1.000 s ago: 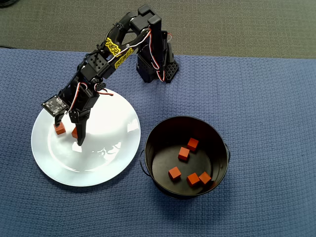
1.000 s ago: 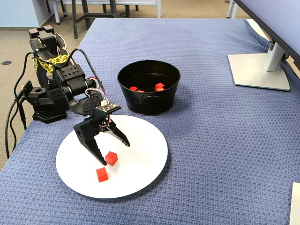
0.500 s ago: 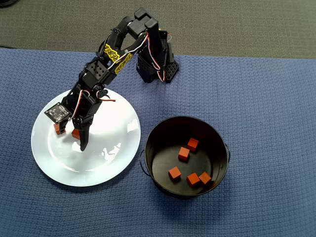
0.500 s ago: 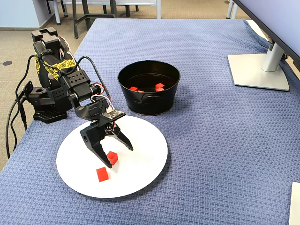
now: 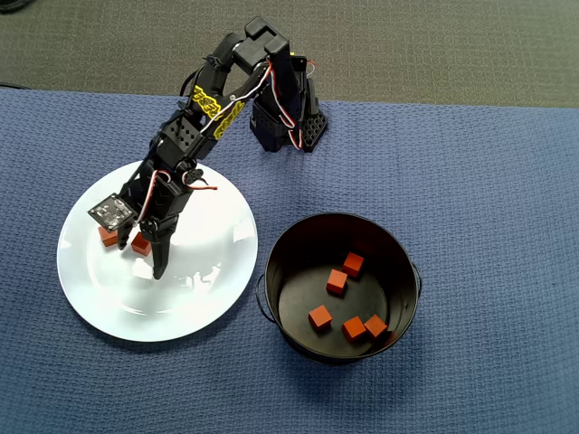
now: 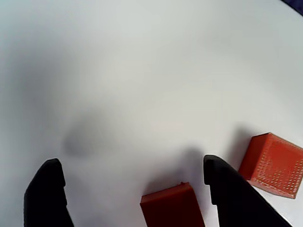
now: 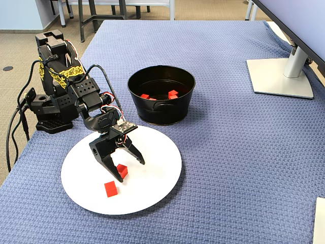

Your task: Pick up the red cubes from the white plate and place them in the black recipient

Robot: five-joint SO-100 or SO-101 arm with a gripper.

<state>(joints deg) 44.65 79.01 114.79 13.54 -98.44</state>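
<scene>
- Counter (image 7: 228,152): covered with a blue woven cloth; carries every item below.
- White plate (image 5: 208,298) (image 7: 157,178) (image 6: 142,71): round and glossy, near the left edge of the counter in the overhead view, just beside the black recipient without clearly touching it.
- Red cubes on the plate: two. One cube (image 5: 140,245) (image 7: 122,171) (image 6: 173,207) lies between the fingers of the hand. The other cube (image 5: 109,237) (image 7: 110,189) (image 6: 271,163) sits just outside the hand, nearer the plate's left rim in the overhead view; in the wrist view it stands apart from the first, beyond the right finger.
- Red cubes in the pot (image 5: 348,298) (image 7: 171,94): five counted from above, loose on the flat bottom, mostly apart.
- Black recipient (image 5: 403,262) (image 7: 162,114): round pot with tall walls and small side handles, right of the plate in the overhead view.
- Hand (image 5: 145,258) (image 7: 129,170) (image 6: 137,189): black, lowered onto the plate, tips down; fingers spread wide, straddling the first cube with a gap on both sides in the wrist view, gripping nothing.
- Arm base (image 5: 285,117) (image 7: 48,109): at the far edge of the counter in the overhead view.
- Monitor stand (image 7: 282,76): towards the counter's far right corner in the fixed view.
</scene>
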